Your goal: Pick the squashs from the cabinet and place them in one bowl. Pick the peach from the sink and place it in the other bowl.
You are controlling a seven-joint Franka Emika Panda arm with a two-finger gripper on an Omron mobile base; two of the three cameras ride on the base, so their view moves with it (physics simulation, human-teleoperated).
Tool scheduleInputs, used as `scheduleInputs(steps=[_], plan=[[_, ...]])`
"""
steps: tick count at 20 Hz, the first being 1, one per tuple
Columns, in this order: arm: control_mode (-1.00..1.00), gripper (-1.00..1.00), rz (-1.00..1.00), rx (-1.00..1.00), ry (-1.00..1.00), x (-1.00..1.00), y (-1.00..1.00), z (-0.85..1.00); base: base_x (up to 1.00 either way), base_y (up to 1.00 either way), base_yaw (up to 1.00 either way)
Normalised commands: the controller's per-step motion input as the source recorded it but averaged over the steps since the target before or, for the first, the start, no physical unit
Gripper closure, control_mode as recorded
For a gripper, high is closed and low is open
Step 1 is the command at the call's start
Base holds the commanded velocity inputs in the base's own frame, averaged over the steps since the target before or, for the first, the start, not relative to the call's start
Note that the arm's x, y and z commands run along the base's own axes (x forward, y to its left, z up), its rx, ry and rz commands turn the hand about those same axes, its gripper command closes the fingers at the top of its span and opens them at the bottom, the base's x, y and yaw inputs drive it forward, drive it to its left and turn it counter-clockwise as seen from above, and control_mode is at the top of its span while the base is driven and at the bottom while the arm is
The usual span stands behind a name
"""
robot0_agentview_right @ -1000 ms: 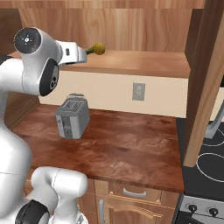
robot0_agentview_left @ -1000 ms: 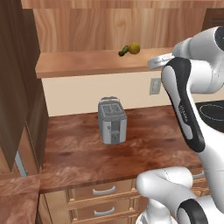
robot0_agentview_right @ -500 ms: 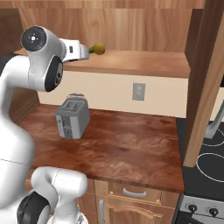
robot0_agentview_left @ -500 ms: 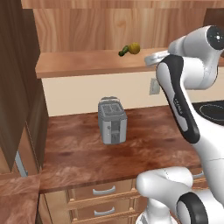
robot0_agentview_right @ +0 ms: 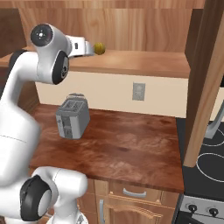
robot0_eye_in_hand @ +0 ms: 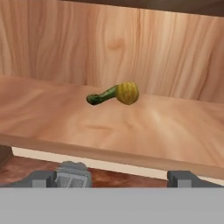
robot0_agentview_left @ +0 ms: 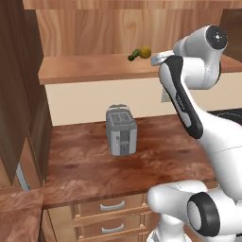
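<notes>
Two squashs lie touching on the cabinet shelf (robot0_eye_in_hand: 131,131): a rounded yellow one (robot0_eye_in_hand: 127,92) and an elongated dark green one (robot0_eye_in_hand: 101,97) to its left. In the left base view the yellow squash (robot0_agentview_left: 145,50) and the green squash (robot0_agentview_left: 135,55) sit just left of my gripper (robot0_agentview_left: 155,58). From the right base view the yellow squash (robot0_agentview_right: 99,48) lies right beside my gripper (robot0_agentview_right: 90,47). In the hand view my gripper (robot0_eye_in_hand: 112,178) is open wide, level with the shelf's front edge and holding nothing.
A grey toaster (robot0_agentview_left: 121,130) stands on the brown counter (robot0_agentview_left: 94,165) below the shelf. Dark cabinet doors hang open at the left (robot0_agentview_left: 19,94) and the right (robot0_agentview_right: 205,78). A stove (robot0_agentview_right: 205,162) lies at the right, and an outlet (robot0_agentview_right: 138,91) is on the wall.
My hand has moved along the shelf's front edge toward the squashs and is now close beside them. The gripper stayed open; the squashs have not moved.
</notes>
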Motion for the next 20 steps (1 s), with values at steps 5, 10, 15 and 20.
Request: scheduleInputs(steps=[5, 10, 15, 20], plan=[[-1.00, -1.00, -0.08, 0.03, 0.00, 0.37, -0.03, 0.00, 0.00, 0.00, 0.00], [-1.00, -1.00, 0.00, 0.11, 0.00, 0.16, -0.04, 0.00, 0.00, 0.00, 0.00], [-1.00, -1.00, 0.00, 0.11, 0.00, 0.24, -0.07, 0.00, 0.00, 0.00, 0.00], [-1.00, -1.00, 0.01, 0.01, 0.01, 0.26, -0.02, 0.00, 0.00, 0.00, 0.00]])
